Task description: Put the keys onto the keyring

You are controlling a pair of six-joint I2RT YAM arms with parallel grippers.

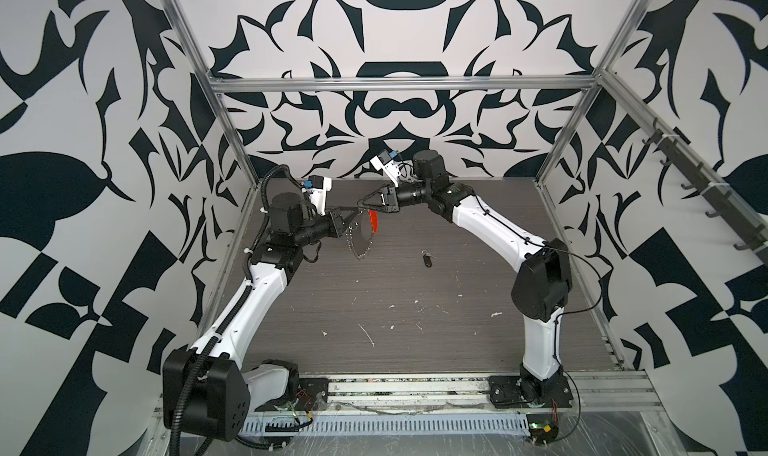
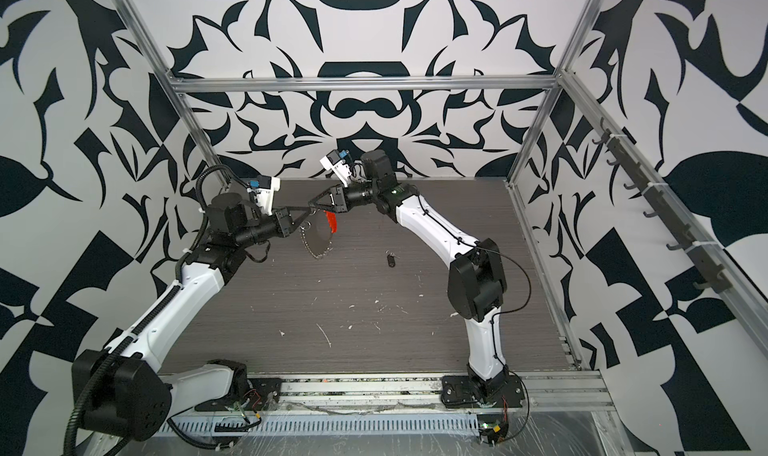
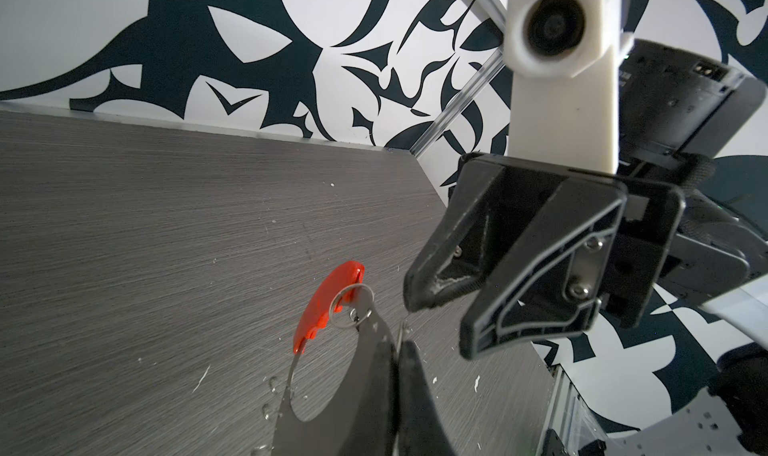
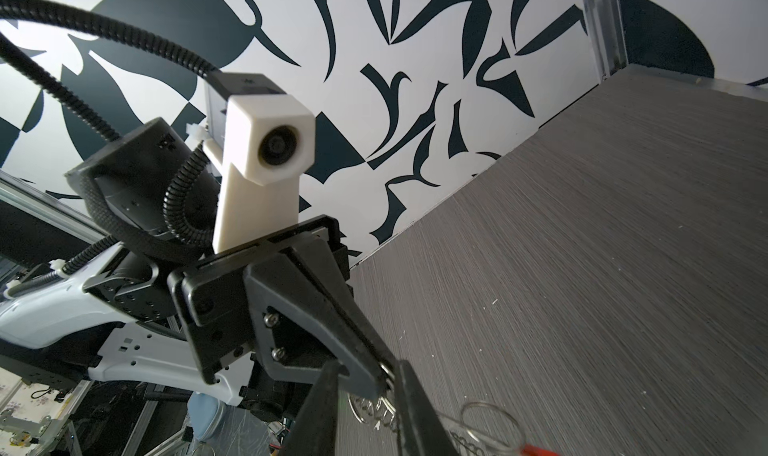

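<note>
1. On the bench (image 1: 374,316), in open space between the two arms, we see the key (image 1: 424,261) lying flat. It is a small black fob with its tiny silver ring at the far end, and both top views show it (image 2: 390,261).
2. Nothing touches the key. It lies apart from both tools, nearer the camera and to the right of the spot where their tips meet. It is not on the keyring.
3. The keyring (image 1: 358,256) hangs above the bench from the left tool (image 4: 384,377). Its chain loop droops below the tool's tip, and its red section (image 3: 320,308) sits on the side towards the right arm.
4. We see the left tool pressed together, pinching a silver ring of the keyring at its tip. The small split ring (image 3: 353,308) dangles beside the red section.
5. The right tool (image 3: 442,323) faces the left one, tip close to tip, above the hanging loop. Its jaws stand spread with a clear gap, and we see nothing gripped between them.
6. From the right wrist view, the left tool's tip and the silver rings appear between the right tool's parted fingers (image 4: 328,391). We cannot tell whether they touch.
</note>
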